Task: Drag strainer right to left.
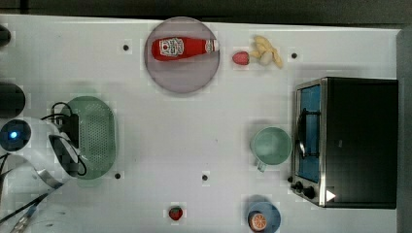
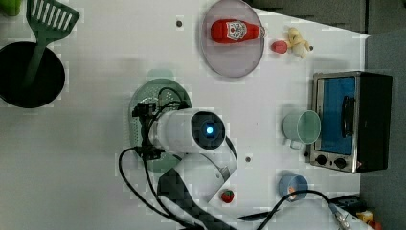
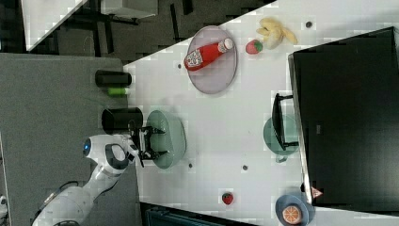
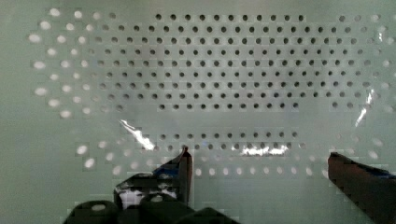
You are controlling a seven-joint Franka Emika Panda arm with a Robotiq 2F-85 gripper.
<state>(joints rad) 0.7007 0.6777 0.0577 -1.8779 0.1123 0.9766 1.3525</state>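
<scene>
While the top view hides them under the arm, the wrist view shows the 2 fingers (image 4: 355,179) spread apart, released, inside the strainer (image 1: 97,136), which sits at the top view's left on the tabletop (image 1: 194,126).

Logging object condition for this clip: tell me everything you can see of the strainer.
The strainer is a pale mint-green oval, plastic by its look, glossy inside and dotted with rows of small holes. It sits upright on the white table near the top view's left edge, its long axis running top to bottom there. The open gripper hangs over its bowl; contact cannot be told.
</scene>
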